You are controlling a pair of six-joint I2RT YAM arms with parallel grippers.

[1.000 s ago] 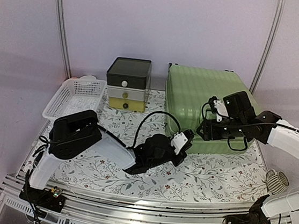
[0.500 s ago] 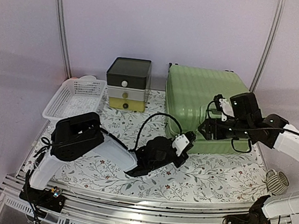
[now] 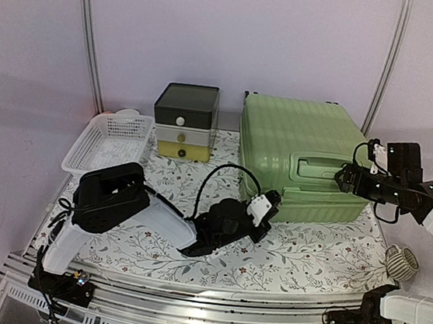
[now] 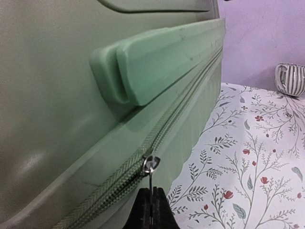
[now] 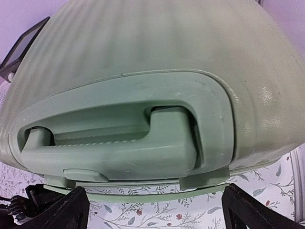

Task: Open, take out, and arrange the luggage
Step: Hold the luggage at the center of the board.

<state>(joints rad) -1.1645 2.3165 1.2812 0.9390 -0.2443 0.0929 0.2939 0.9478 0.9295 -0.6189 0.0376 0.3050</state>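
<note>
Starting at the back-left corner of the desk [image 3: 307, 258], a white mesh basket [image 3: 109, 140] sits on the floral cloth [image 3: 153, 241]. Just to its right, against the back wall, stands a small drawer box [image 3: 184, 121] with a dark lid and white and yellow drawers.

The left arm stretches low from its near-left base across the cloth to the near-left corner of the suitcase [image 3: 300, 152]. In the left wrist view, the left fingers [image 4: 151, 213] are pressed together on the thin metal zipper pull [image 4: 151, 164], which hangs from the slider on the zipper running along the shell's side seam. A raised green bumper [image 4: 143, 67] juts from the shell just above that seam.

The light-green hard-shell suitcase lies flat at the back right of the desk, a narrow gap away from the drawer box. Its ribbed shell faces up, its lid is down and its far edge is near the back wall. Its recessed handle [image 5: 124, 143] is set in the side facing the arms.

The right fingers [image 3: 346, 179] hover at the suitcase's near-right edge, pointing toward the handle. In the right wrist view they stand wide apart, one black tip in each lower corner, with nothing between them and neither touching the shell. The handle fills the middle of that view.

Farther right, near the desk's right edge and well apart from the suitcase, a striped cup [image 3: 400, 263] stands on the cloth.
</note>
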